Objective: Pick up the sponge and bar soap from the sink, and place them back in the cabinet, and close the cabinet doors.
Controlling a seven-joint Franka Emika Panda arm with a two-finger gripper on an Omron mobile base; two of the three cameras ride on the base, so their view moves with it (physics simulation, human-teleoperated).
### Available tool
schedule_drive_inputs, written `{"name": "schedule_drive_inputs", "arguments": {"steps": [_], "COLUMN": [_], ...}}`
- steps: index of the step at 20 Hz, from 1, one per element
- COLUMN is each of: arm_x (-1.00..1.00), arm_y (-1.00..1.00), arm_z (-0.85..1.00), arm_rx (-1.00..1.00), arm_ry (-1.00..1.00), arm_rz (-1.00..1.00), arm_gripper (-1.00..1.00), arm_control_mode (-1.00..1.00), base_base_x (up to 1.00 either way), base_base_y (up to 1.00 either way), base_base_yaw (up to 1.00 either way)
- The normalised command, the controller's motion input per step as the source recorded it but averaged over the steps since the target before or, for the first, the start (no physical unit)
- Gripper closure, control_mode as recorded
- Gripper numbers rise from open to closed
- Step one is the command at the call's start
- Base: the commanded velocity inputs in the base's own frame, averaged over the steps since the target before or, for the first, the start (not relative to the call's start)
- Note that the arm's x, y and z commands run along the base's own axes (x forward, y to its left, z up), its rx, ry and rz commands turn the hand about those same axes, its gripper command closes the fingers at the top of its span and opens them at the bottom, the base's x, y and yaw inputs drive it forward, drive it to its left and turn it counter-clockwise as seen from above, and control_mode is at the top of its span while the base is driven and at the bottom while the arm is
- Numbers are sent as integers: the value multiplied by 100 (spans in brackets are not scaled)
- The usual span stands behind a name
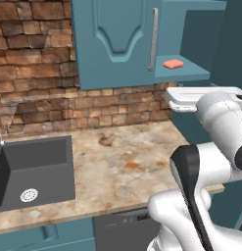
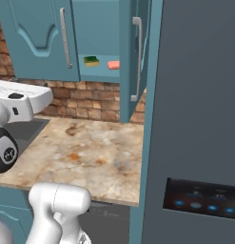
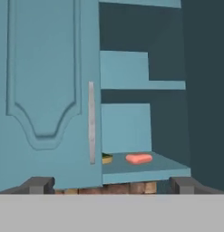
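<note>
The small yellow sponge with its dark green top [image 2: 91, 60] and the flat salmon-pink bar soap [image 3: 138, 158] lie side by side, a little apart, on the bottom shelf of the teal wall cabinet [image 3: 145, 170]. The left arched door [image 3: 45, 90] is shut; the right door [image 2: 133, 57] stands swung open. The two-finger gripper [image 3: 111, 185] faces the shelf, jaws spread wide and empty, while the dark grey sink [image 1: 36, 171] lies off to the left.
</note>
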Motion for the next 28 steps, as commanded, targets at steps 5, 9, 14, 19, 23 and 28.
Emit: {"name": "schedule_drive_inputs", "arguments": {"steps": [5, 9, 14, 19, 23, 28], "arm_x": [-34, -38, -45, -51, -32, -10], "arm_y": [-33, -19, -20, -22, -18, -22], "arm_z": [-4, -17, -13, -7, -4, -14], "arm_rx": [0, 0, 0, 0, 0, 0], "arm_ry": [0, -1, 0, 0, 0, -4], "arm_rz": [10, 14, 9, 0, 0, -5], "arm_gripper": [-100, -100, -100, -100, -100, -100], "arm_control_mode": [-100, -100, -100, -100, -100, -100], "base_base_x": [0, 0, 0, 0, 0, 0], "base_base_y": [0, 0, 0, 0, 0, 0], "base_base_yaw": [0, 0, 0, 0, 0, 0]}}
